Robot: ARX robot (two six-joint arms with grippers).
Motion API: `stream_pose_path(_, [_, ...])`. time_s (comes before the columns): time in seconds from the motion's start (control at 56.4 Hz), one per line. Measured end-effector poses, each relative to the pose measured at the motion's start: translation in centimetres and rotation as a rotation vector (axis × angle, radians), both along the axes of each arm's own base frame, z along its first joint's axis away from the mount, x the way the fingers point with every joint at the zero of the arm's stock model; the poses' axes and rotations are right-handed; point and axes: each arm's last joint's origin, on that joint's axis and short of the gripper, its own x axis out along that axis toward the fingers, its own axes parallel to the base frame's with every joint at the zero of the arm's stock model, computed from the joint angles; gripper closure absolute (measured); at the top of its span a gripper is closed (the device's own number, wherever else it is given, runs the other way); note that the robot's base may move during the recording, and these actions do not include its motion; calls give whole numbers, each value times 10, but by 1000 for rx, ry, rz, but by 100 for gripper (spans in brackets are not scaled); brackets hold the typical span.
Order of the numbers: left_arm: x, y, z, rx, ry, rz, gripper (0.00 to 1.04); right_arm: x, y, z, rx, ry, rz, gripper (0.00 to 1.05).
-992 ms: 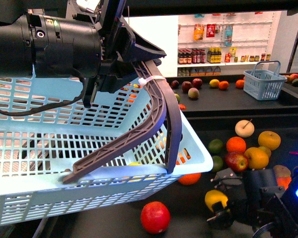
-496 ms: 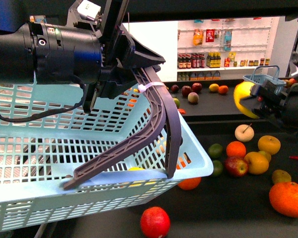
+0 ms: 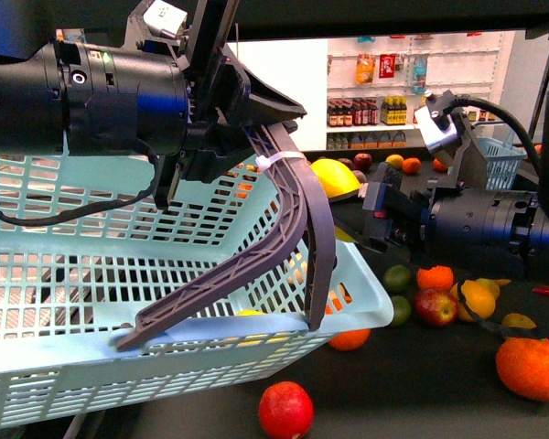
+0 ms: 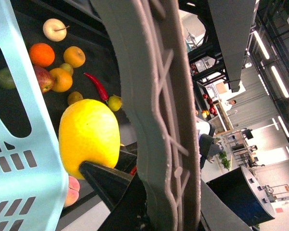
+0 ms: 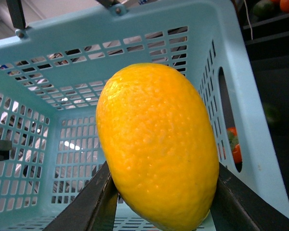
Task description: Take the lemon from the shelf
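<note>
A lemon (image 3: 333, 176) is pinched in the right gripper (image 5: 161, 202), just above the rim of a blue basket (image 3: 371, 300). The basket's handle (image 3: 297, 215) is clamped by the left gripper (image 3: 242, 123).

Over the last second I've swung my right claw (image 3: 351, 196), clamped on the lemon (image 3: 331, 176), up off the shelf (image 3: 398, 391) and leftward, so the rim of the blue basket (image 3: 367, 294) now sits just under it, the grey handle (image 3: 298, 212) just beside it.

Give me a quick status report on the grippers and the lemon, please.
Left gripper shut on basket handle. Right gripper shut on lemon, off the shelf, by the basket rim. Raised handle close beside lemon; nothing else in the way.
</note>
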Motion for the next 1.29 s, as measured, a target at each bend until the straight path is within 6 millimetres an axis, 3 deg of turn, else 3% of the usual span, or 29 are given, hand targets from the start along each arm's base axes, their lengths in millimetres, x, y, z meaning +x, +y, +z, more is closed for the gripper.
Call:
stream_pose_path(0.443, [0,0,0,0,0,-3,95,-1,19,-23,-79,29,20,59])
stream_pose_path(0.78, [0,0,0,1,0,1,95,0,16,-21,-97,-4,-16,8])
stream_pose_path(0.904, [0,0,0,2,-1,3,95,1,5,-16,-232,-25,-139,7])
stream_pose_path(0.975, [0,0,0,0,1,2,95,-4,-11,2,-300,-49,-212,7])
stream_pose_path(1.152, [0,0,0,1,1,1,95,-47,-54,46,-413,-140,-302,7])
stream_pose_path(1.294, [0,0,0,0,1,1,95,-132,-90,67,-498,-144,-321,7])
